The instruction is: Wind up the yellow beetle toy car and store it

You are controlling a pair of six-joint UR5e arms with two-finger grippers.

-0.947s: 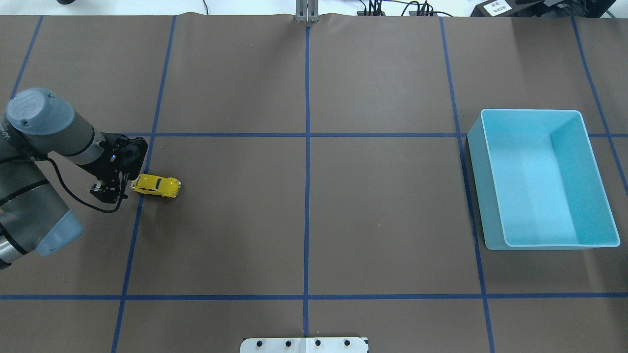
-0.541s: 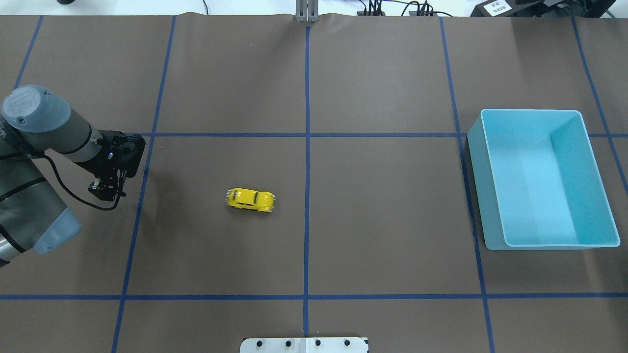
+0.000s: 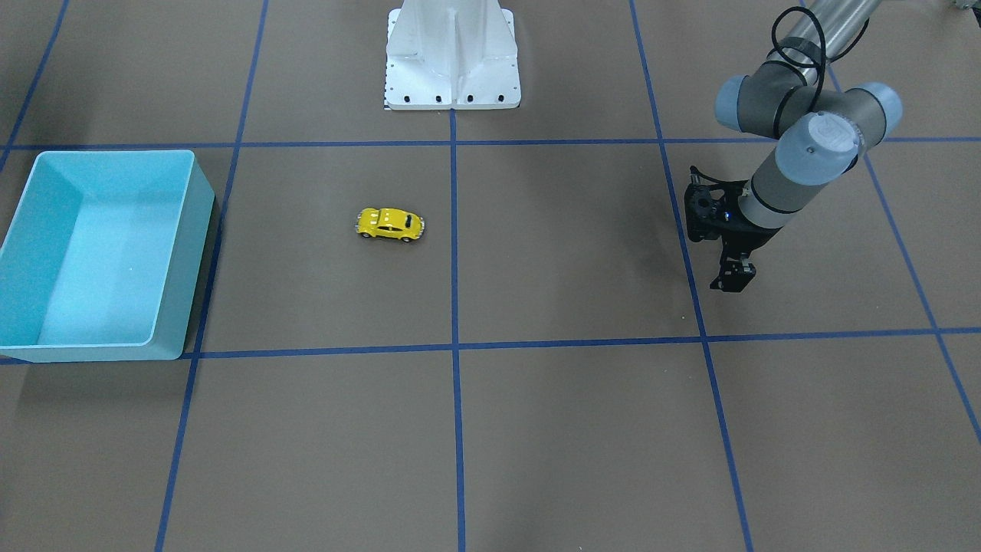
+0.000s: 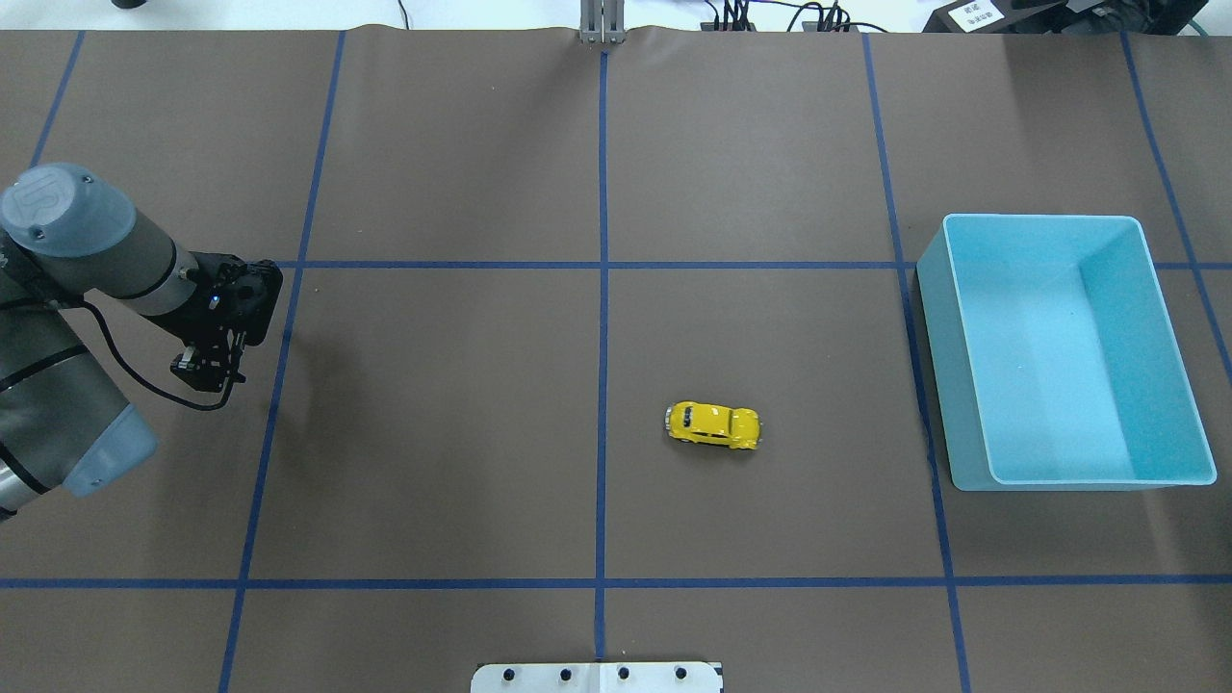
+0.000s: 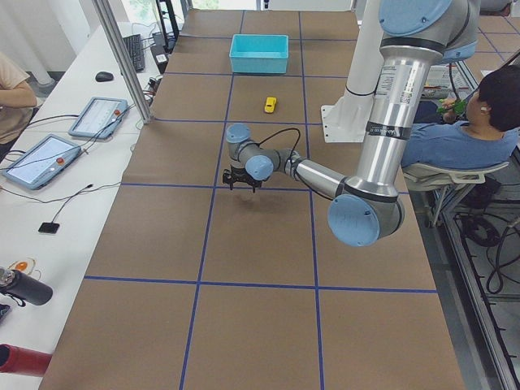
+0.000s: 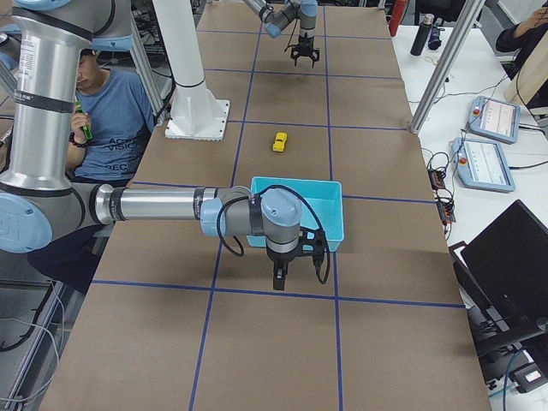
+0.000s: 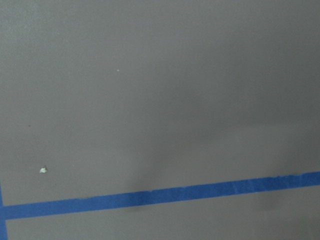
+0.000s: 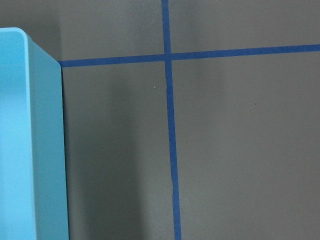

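Observation:
The yellow beetle toy car (image 4: 714,425) stands free on the brown table mat, just right of the centre line and left of the turquoise bin (image 4: 1044,220). It also shows in the front view (image 3: 389,224) and the right view (image 6: 279,142). My left gripper (image 4: 204,373) hangs open and empty at the far left, well away from the car; its wrist view shows only mat and tape. My right gripper (image 6: 278,282) shows only in the right view, beside the bin's near wall; it is open and empty.
The turquoise bin (image 3: 115,155) is empty. The robot's white base (image 3: 452,54) stands at the table's robot side. Blue tape lines grid the mat. Operators and tablets (image 5: 97,118) sit beyond the table edges.
The car has rolled from beside my left gripper across the centre line towards the bin. My left gripper has barely moved.

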